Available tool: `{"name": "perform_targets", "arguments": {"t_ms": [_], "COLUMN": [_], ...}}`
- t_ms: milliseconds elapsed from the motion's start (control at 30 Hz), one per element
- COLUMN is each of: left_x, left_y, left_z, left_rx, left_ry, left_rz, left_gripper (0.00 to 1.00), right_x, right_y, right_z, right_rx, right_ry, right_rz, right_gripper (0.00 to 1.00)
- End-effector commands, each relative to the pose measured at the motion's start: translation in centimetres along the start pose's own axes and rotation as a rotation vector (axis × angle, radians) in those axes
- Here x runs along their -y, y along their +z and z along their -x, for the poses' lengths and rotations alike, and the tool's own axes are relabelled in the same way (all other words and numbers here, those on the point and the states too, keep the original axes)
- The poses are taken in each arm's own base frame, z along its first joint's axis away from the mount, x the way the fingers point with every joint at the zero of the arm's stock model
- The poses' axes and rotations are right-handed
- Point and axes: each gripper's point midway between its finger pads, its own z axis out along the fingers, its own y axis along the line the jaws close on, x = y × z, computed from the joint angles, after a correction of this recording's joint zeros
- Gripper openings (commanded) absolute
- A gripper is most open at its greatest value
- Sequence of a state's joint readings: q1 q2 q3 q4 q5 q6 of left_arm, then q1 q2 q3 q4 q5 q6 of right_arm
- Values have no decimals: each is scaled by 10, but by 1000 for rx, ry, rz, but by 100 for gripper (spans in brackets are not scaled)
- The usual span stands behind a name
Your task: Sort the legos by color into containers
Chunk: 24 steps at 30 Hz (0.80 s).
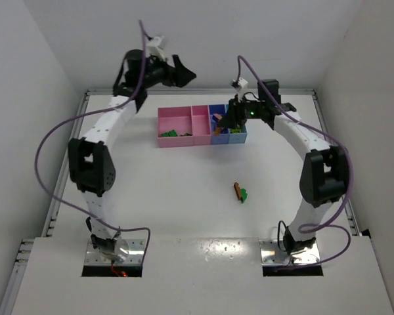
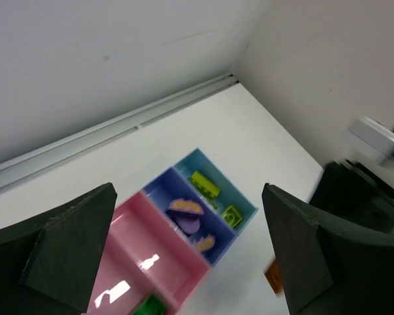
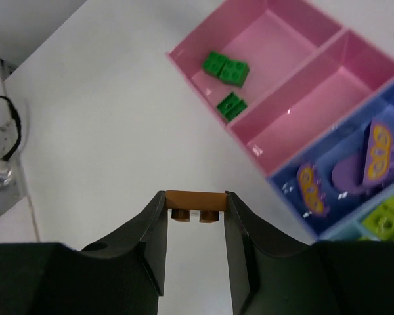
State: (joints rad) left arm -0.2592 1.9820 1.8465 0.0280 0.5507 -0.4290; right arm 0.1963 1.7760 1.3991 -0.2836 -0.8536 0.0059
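The joined trays stand at the back: wide pink [image 1: 164, 115], narrow pink [image 1: 201, 123], purple-blue [image 1: 220, 136], light blue [image 1: 239, 136]. My right gripper [image 3: 194, 205] is shut on a salmon-brown brick [image 3: 194, 197] and holds it above the table, beside the near edge of the trays; it shows over the purple-blue tray in the top view [image 1: 222, 122]. The wide pink tray [image 3: 276, 26] holds three green bricks [image 3: 224, 68]. The narrow pink tray [image 3: 315, 98] is bare. My left gripper [image 2: 187, 256] is open and empty, high above the trays near the back wall [image 1: 184, 71].
A salmon brick [image 1: 237, 189] and a green brick [image 1: 243, 195] lie together on the table in front of the trays. Purple pieces [image 2: 187, 213] lie in the purple-blue tray and yellow-green bricks [image 2: 205, 184] in the light blue tray. White walls close the back and sides.
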Motion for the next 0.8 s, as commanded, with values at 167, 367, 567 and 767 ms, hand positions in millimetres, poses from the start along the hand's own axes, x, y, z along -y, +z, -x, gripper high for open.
{"name": "perform_targets", "arguments": {"t_ms": [167,367,567,767], "left_x": [-29,-33,-40,-24], "left_y": [-103,-121,-125,-127], "left_z": [-21,-46,-63,-92], "left_rx": [-71,-127,-175,-249], "left_ry": [-11,35,40,54], "left_rz": [25,87,105,-4], "left_gripper": [100,100,100,100], "right_x": [54,71,80,75], "right_y": [73,109,128,135], "right_z": [54,47,38,43], "right_rx": [75,31,5,7], "right_ry": [-159,-197,-199,-200], "right_rz": [-146,-175,-186,-190], "right_gripper": [0,2,14,62]}}
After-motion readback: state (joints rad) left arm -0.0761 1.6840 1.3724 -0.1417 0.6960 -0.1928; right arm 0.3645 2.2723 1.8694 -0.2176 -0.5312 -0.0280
